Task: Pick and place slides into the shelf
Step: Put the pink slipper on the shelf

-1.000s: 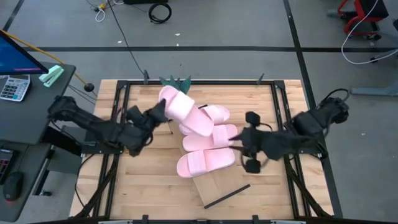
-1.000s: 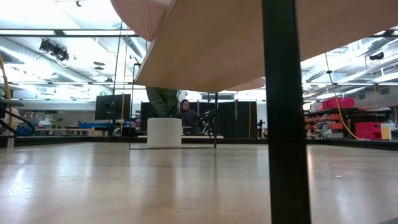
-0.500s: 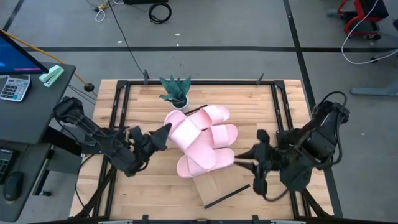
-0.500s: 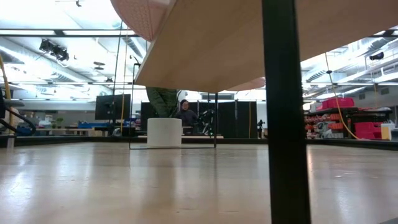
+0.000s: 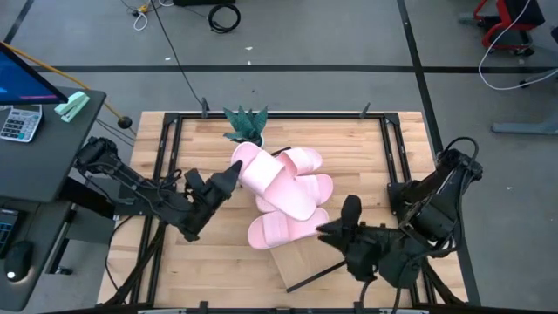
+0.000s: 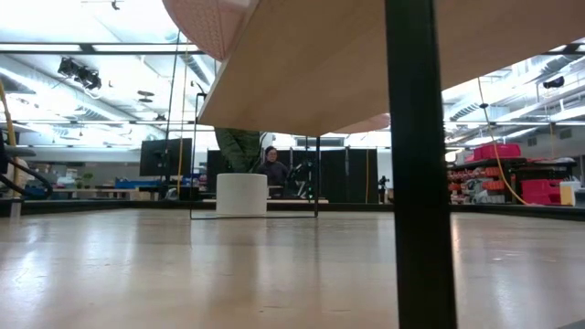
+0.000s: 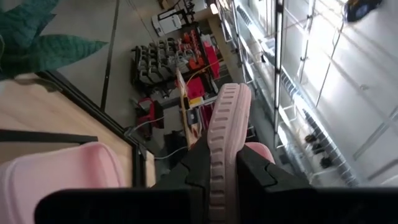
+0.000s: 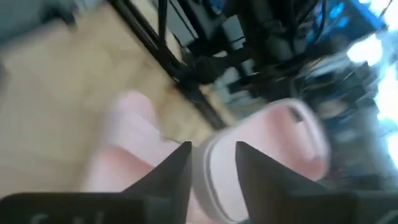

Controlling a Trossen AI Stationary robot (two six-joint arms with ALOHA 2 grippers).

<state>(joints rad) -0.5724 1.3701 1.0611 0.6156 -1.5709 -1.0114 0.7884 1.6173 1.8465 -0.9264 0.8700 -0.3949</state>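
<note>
Several pale pink slides lie piled mid-table on the shelf (image 5: pixel 312 260), a light-wood board with a black rail (image 5: pixel 318 274). My left gripper (image 5: pixel 230 177) reaches in from the table's left, shut on the topmost slide (image 5: pixel 272 185), which slants across the pile. My right gripper (image 5: pixel 330 228) comes from the table's right and is in the air short of the slide in my left gripper, with nothing between its fingers. The low view shows the shelf's underside (image 6: pixel 320 73) and one slide's sole (image 6: pixel 206 23). My left gripper pinches the topmost slide's sole edge (image 7: pixel 221 163) between its two fingers, at the slide's left end (image 5: pixel 239 167). The fingers come level from the table's left. The slide lies about flat in the hold, strap up, and reaches out over the pile. My right gripper is open and empty, with the slide in my left gripper ahead of its fingers. It comes from the table's right, slanting slightly down. The picture is blurred.
A potted plant (image 5: pixel 247 124) in a white pot (image 6: pixel 242 194) stands at the table's far edge, just behind the pile. Black frame rails (image 5: pixel 170 148) run along the table's sides. A black shelf leg (image 6: pixel 420 164) crosses the low view. A person (image 6: pixel 271 166) sits far behind the table.
My left gripper has carried its slide from the far edge toward the near edge, uncovering the plant; the slide now slants across the pile. My right gripper has moved toward the near edge and rolled, ending short of the slide in my left gripper.
</note>
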